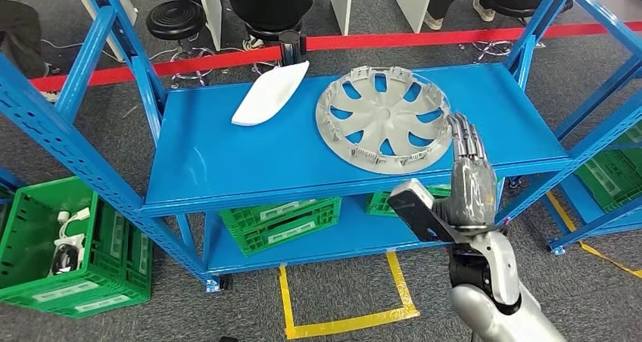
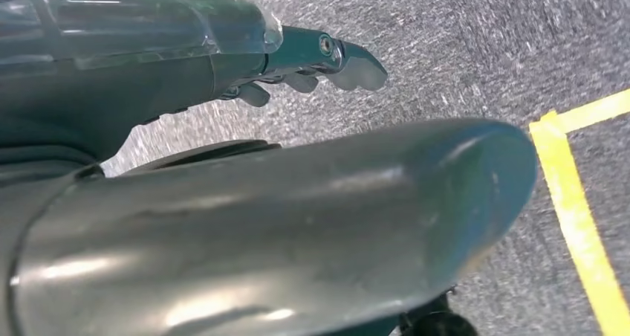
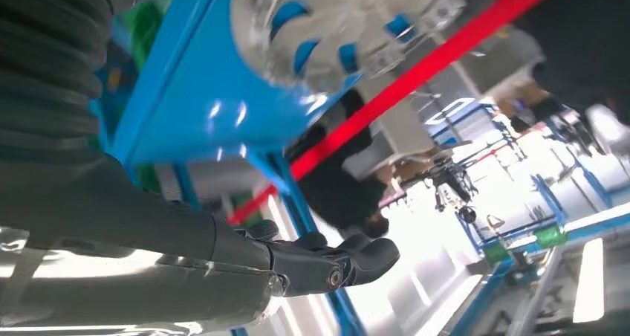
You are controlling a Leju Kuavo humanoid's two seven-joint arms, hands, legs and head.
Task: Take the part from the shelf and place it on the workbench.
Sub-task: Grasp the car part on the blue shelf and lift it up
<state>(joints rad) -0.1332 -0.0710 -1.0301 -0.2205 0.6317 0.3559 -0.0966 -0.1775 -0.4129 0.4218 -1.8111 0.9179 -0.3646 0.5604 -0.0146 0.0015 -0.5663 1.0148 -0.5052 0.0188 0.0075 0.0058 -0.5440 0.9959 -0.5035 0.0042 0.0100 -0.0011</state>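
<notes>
A grey plastic wheel cover point(image 1: 384, 118) lies flat on the blue shelf point(image 1: 227, 160), right of centre; its spokes also show in the right wrist view as the wheel cover point(image 3: 327, 31). A white curved part point(image 1: 270, 92) lies further left at the shelf's back. My right hand point(image 1: 469, 183) is raised at the shelf's front edge, just right of the cover, fingers straight and apart, holding nothing; its fingers point(image 3: 349, 258) are extended. My left hand point(image 2: 223, 46) hangs over grey floor, fingers lightly bent, with nothing in it.
Green crates point(image 1: 72, 259) stand on the floor at left and on the lower shelf point(image 1: 280, 221). Blue uprights point(image 1: 60, 138) frame the rack. Yellow floor tape point(image 1: 344, 323) marks a square in front. Red barrier tape point(image 1: 424, 38), stools and seated people lie behind.
</notes>
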